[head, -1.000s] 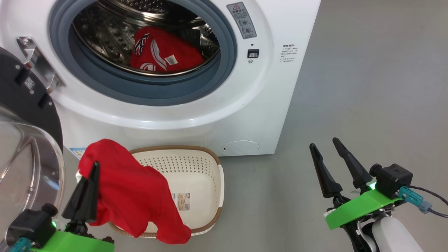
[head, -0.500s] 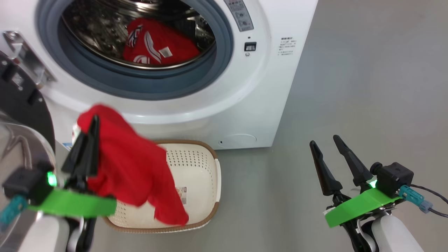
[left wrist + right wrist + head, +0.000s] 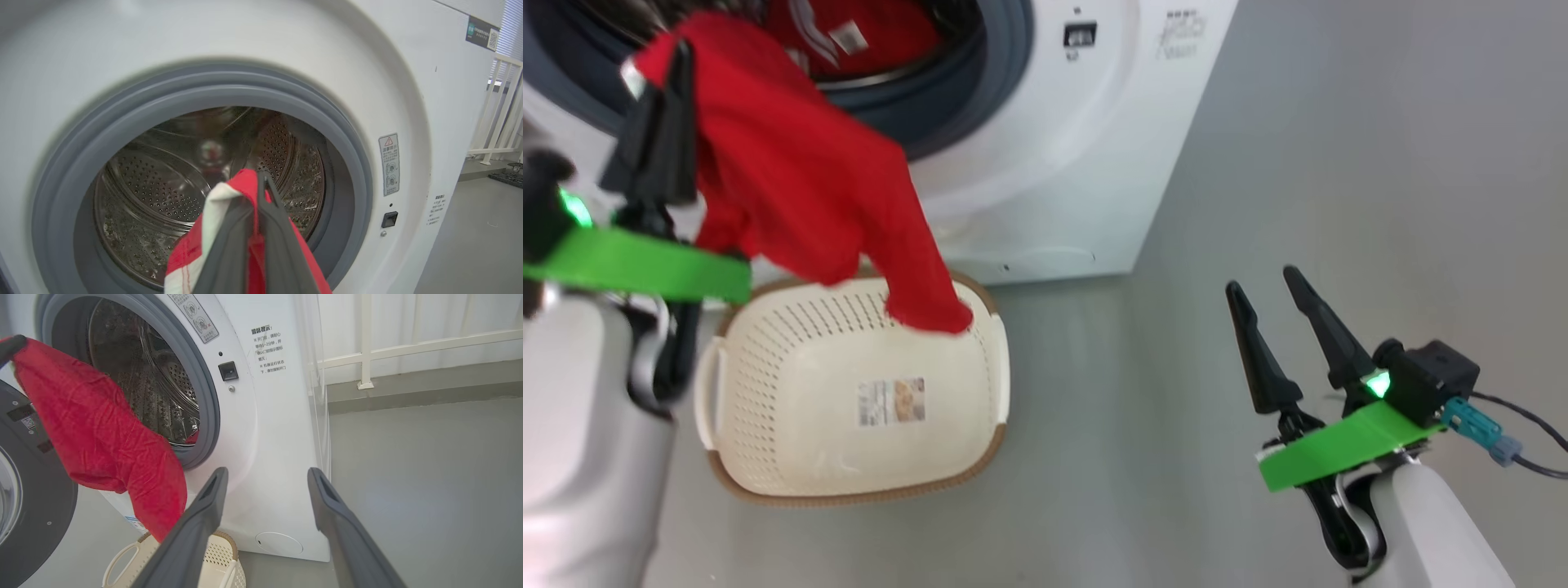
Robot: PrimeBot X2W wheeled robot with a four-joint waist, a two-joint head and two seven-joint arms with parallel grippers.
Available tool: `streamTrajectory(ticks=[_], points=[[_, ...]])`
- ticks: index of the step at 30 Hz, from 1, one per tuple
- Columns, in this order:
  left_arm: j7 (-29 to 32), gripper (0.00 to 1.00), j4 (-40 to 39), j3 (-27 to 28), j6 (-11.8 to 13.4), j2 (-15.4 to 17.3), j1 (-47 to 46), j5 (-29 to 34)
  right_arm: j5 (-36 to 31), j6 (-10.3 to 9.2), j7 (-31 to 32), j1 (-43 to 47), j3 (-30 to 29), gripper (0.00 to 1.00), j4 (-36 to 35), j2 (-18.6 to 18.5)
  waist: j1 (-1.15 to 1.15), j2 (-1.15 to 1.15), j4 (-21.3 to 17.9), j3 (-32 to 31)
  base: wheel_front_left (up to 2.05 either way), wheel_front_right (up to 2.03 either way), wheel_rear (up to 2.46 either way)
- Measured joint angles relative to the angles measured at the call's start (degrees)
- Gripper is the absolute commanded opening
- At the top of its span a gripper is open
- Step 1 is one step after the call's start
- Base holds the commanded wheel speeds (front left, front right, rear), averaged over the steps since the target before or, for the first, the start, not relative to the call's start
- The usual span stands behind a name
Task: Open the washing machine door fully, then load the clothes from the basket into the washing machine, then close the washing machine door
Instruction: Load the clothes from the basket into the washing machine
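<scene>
Loading is in hand. The left jaws, raised at the far left and aimed into the steel perforated drum (image 3: 163, 179) of the big white front-loading washing machine (image 3: 1054, 163), are clamped on a bright red soft garment (image 3: 800, 180). Its tail hangs above the cream perforated plastic basket (image 3: 792, 441). The likely next move is to reach past the grey rubber ring (image 3: 347, 163) and release. The right jaws stand apart, idle, near right.
</scene>
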Motion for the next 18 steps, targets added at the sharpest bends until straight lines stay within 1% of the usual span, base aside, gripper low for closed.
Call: streamTrajectory(ticks=[7, 18], points=[[0.0, 0.00, 12.2, -3.1, -0.4, 1.5, -10.7, -1.3, -0.9, 0.00, 0.0, -2.4, -0.1, 1.00, -1.4, 1.5, 0.00, 0.00, -2.2, 5.9, 0.00, 0.00, 0.00], [-0.4, 0.00, 26.7, -8.6, -0.4, 3.6, -26.8, -4.6, -1.4, 0.00, 0.0, -4.9, 0.3, 1.00, -3.1, 2.6, 0.00, 0.00, -6.1, 14.9, 0.00, 0.00, 0.00]])
